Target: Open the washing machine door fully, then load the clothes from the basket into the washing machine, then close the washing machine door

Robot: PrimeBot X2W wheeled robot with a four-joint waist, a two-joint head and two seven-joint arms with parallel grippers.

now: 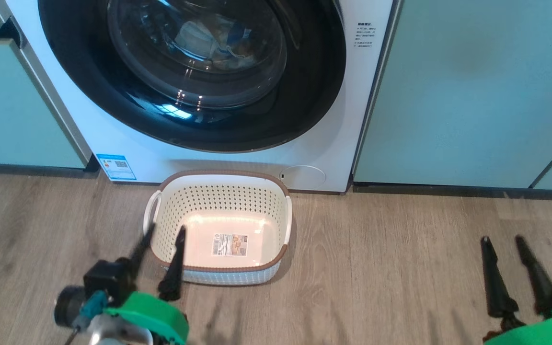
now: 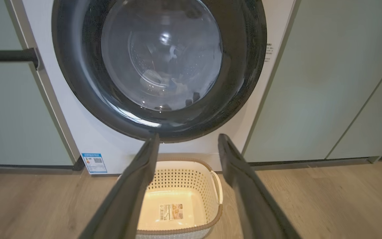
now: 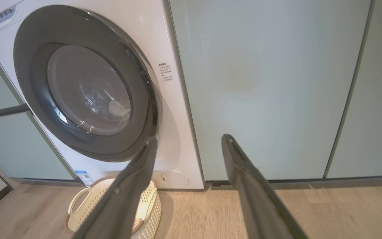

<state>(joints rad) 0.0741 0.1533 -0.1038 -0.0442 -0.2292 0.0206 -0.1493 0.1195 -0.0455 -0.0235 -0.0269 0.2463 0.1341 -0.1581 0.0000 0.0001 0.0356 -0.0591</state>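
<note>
Left claw (image 1: 166, 230) and right claw (image 1: 502, 238) hang released, empty — basket (image 1: 223, 173) bare, washing machine door (image 1: 194, 132) looks shut; check the latch, pressing the rim only if ajar.

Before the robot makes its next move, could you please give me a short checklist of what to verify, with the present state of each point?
1. Washing machine door shut against the washing machine: ok, it looks flush; whether it is latched, cannot tell.
2. Basket emptied: ok, there is only a printed label on its bottom.
3. Clothes inside the drum: cannot tell; a pale shape shows behind the glass.
4. Left gripper open and holding nothing: ok; it is over the basket's near left corner.
5. Right gripper open and holding nothing: ok; it is over the floor.
</note>
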